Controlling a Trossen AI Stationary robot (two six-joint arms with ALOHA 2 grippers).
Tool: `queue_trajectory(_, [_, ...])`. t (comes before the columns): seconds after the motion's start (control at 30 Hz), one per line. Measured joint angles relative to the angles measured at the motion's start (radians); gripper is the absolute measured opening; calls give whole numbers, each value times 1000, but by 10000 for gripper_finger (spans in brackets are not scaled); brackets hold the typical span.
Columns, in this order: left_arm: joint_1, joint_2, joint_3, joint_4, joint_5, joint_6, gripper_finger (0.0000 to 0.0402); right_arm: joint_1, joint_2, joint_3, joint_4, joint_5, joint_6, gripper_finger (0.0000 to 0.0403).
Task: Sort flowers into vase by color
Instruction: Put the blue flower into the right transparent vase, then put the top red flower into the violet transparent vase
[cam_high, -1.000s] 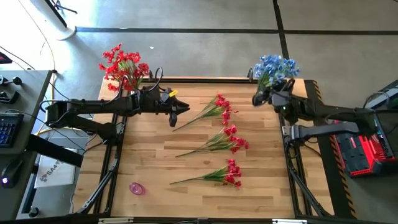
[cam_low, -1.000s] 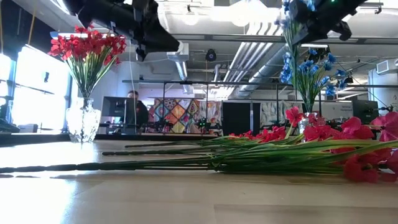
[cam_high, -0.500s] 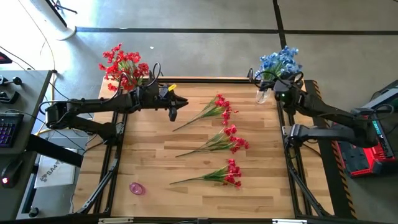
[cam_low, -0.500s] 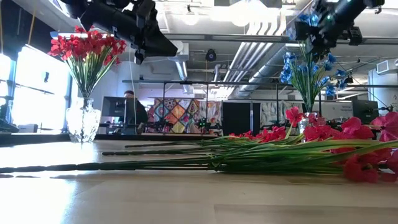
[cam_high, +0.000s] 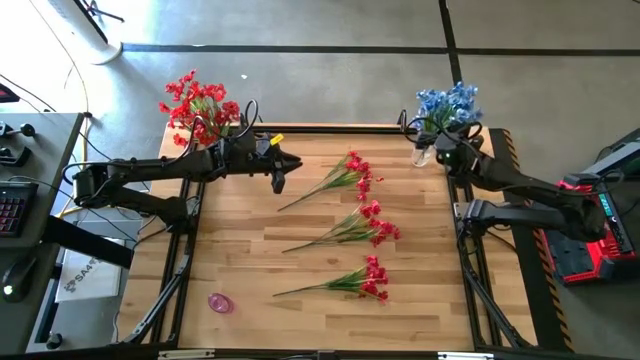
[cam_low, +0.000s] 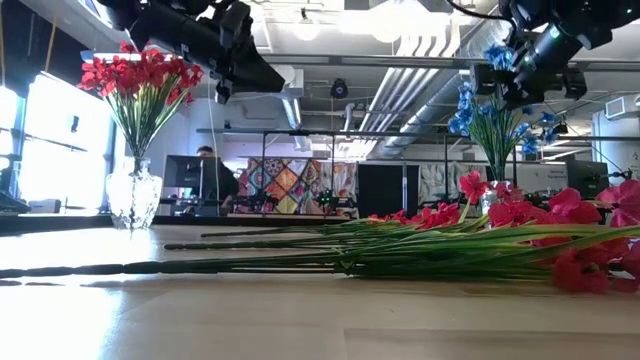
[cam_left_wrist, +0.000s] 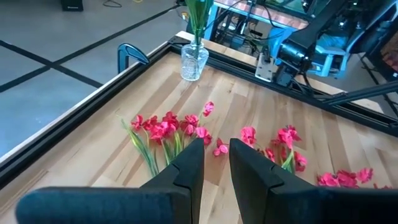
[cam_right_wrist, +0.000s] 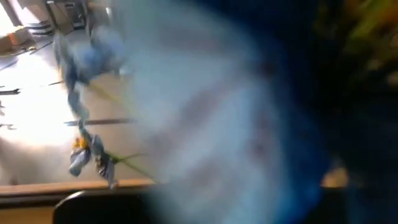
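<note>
Three red sprays (cam_high: 352, 178) (cam_high: 362, 226) (cam_high: 368, 278) lie on the counter (cam_high: 240, 250) at the middle of the high view, blooms to the right, green stems trailing lower left, each apart from the next. We judge them light, limp and springy, with blooms easy to crush, so the bare stem below the leaves looks like the place to take hold. A red bunch (cam_high: 200, 108) already stands in the glass vase (cam_low: 133, 196) at the upper left, and a blue bunch (cam_high: 446, 104) in the vase (cam_high: 424, 153) at the upper right. Our left gripper (cam_high: 279, 171) hovers left of the top spray, fingers (cam_left_wrist: 186, 168) narrowly parted and holding nothing. Our right gripper (cam_high: 449, 153) sits at the blue bunch with fingers closed; we cannot tell whether they pinch a stem.
</note>
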Motion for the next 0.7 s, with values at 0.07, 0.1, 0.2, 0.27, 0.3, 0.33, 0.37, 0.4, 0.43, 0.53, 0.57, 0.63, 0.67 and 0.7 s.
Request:
queue_trajectory(0.07, [0,0,0,0,-14,7,62,-2,0,-21,-1,-39,33,1])
queue_trajectory(0.1, [0,0,0,0,-24,10,62,-3,0,-32,-2,-60,45,3])
queue_trajectory(0.2, [0,0,0,0,-47,13,62,-3,0,-70,-2,-111,75,17])
queue_trajectory(0.27, [0,0,0,0,-51,14,62,-3,1,-92,-3,-135,110,33])
queue_trajectory(0.3, [0,0,0,0,-52,14,62,-4,1,-99,-5,-146,126,44])
queue_trajectory(0.33, [0,0,0,0,-52,14,62,-5,1,-102,-5,-155,140,55])
queue_trajectory(0.37, [0,0,0,0,-52,11,62,-6,1,-103,-5,-162,151,67])
queue_trajectory(0.4, [0,0,0,0,-52,5,62,-7,1,-103,-2,-169,158,81])
queue_trajectory(0.43, [0,0,0,0,-52,-1,62,-7,0,-102,-2,-173,168,94])
queue_trajectory(0.53, [0,0,0,0,-53,-3,62,-7,-1,-89,-2,-188,169,136])
queue_trajectory(0.57, [0,0,0,0,-53,-3,62,-7,-2,-85,-2,-196,169,150])
queue_trajectory(0.63, [-1,0,0,-1,-51,-3,62,-6,-2,-76,-6,-218,167,175])
queue_trajectory(0.67, [-1,0,0,-5,-49,-3,62,-6,-2,-70,-6,-222,166,187])
queue_trajectory(0.7, [-1,0,1,-11,-48,-4,62,-5,-2,-62,-8,-223,165,197])
